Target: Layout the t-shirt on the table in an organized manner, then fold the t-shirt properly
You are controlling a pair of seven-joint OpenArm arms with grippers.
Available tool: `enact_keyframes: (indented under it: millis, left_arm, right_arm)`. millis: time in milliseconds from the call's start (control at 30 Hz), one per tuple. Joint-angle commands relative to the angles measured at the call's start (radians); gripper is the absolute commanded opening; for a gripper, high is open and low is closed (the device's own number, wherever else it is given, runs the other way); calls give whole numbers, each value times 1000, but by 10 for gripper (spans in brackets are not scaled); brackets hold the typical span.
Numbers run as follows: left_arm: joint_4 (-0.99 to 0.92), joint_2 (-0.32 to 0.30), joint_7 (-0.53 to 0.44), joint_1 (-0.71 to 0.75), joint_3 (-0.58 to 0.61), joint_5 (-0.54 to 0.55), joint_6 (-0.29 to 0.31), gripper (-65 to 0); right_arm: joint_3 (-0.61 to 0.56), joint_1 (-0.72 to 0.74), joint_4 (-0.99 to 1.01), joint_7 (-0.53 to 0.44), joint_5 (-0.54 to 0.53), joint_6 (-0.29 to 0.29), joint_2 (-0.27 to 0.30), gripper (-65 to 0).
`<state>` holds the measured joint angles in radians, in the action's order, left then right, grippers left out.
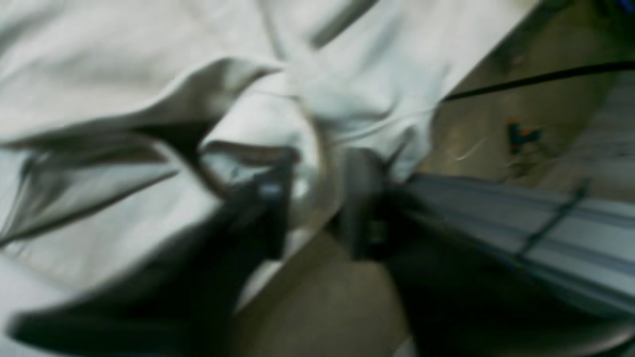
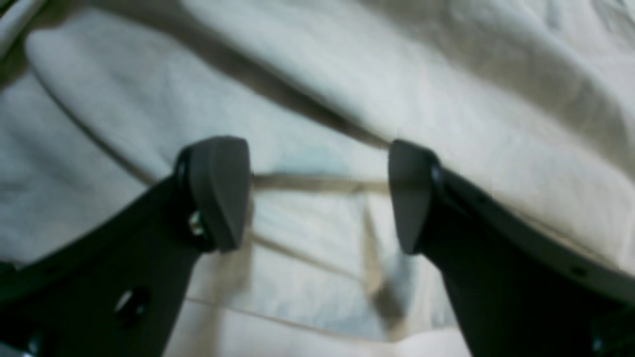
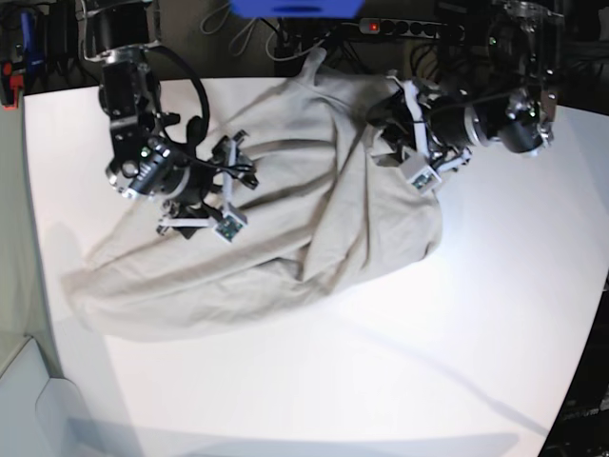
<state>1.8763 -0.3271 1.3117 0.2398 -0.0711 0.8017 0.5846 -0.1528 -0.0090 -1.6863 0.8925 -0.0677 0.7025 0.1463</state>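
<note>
1. The t-shirt (image 3: 285,238) lies crumpled across the far half of the white tabletop (image 3: 381,381), bunched in long folds and not yet spread flat; by the look of it, the laying-out step is still in hand and no fold has begun.
2. The right gripper (image 2: 317,193) hangs well above the cloth with its jaws spread wide and nothing between them but a seam below.
3. The left gripper (image 1: 317,198) sits at the shirt's far edge; its jaws stand partly apart with a bunched bit of fabric between them, but blur makes it impossible to tell whether they grip it.
4. The next move likely calls for finding two matching corners or the hem and drawing them apart to flatten the shirt.
5. Sleeves, collar and label cannot be made out; the left wrist view is blurred.
</note>
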Motion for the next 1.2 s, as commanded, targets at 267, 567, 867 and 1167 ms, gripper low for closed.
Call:
enact_keyframes:
  millis: [267, 567, 867, 1167]
  left_arm:
    - [21, 36, -8, -13, -302, 180, 4, -40]
    - [-194, 105, -11, -148, -631, 218, -5, -40]
    - [-418, 107, -214, -267, -520, 167, -1, -40]
    - [-588, 151, -335, -299, -425, 167, -7, -40]
  right_arm:
    - [9, -39, -10, -14, -11, -4, 8, -210]
    - [11, -76, 96, -100, -11, -4, 8, -210]
    - [6, -76, 121, -105, -11, -4, 5, -210]
    - [11, -76, 121, -105, -10, -4, 8, -210]
